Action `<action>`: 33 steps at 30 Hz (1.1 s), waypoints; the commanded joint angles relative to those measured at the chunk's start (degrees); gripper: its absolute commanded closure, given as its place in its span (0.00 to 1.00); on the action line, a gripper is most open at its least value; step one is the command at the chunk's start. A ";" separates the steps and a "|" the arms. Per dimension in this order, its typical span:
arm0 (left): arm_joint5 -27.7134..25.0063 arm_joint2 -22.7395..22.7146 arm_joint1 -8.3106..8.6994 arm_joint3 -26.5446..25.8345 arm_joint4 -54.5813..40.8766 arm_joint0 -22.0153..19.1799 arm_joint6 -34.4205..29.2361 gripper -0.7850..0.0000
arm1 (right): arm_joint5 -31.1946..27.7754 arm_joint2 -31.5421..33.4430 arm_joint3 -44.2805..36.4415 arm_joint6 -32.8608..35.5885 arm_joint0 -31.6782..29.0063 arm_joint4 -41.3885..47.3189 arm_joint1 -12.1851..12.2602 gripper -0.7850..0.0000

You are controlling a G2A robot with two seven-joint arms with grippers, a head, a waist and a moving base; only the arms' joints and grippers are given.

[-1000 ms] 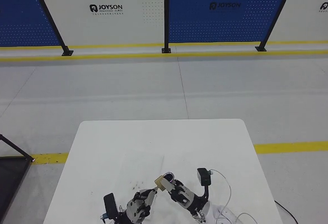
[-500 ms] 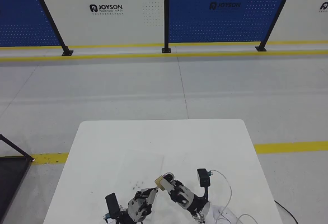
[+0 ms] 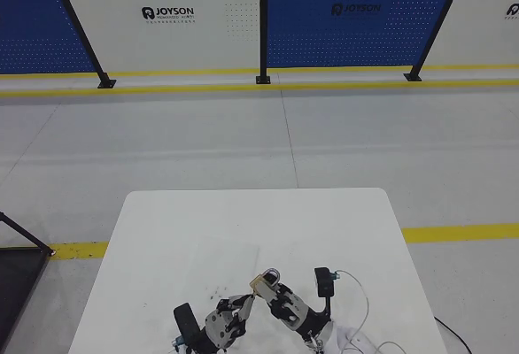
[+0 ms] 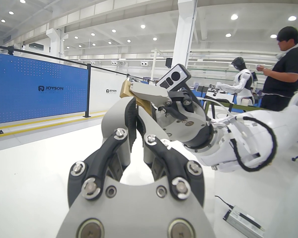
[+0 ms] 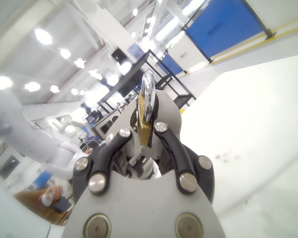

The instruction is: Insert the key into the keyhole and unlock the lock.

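The lock (image 3: 261, 283) was noted at lower centre of the top view, held up off the tabletop (image 3: 242, 221). It was clamped by its brass body between the fingers of the right gripper (image 5: 147, 115), with the shackle (image 5: 148, 92) pointing away from the wrist. The left gripper (image 4: 135, 111) was seen just beside the lock, its fingers drawn nearly together with only a thin slit between them. No key could be made out in that slit; it was judged likely pinched there, hidden. Whether anything had entered the keyhole could not be told. The shackle appeared seated in the body, so the lock was judged not yet opened. Done: lock gripped and presented. Left: key inserted or insertion completed, key turned, shackle released.
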 commanded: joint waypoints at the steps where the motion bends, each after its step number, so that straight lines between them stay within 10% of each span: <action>1: 0.76 -0.29 0.09 -0.85 -0.01 0.37 -0.71 1.00 | 0.01 0.04 -0.01 -0.11 -0.10 0.04 0.03 1.00; 33: 15.97 -2.96 1.46 -5.65 13.30 2.88 -4.08 1.00 | 0.83 0.00 -0.51 -1.14 -0.52 1.17 0.16 1.00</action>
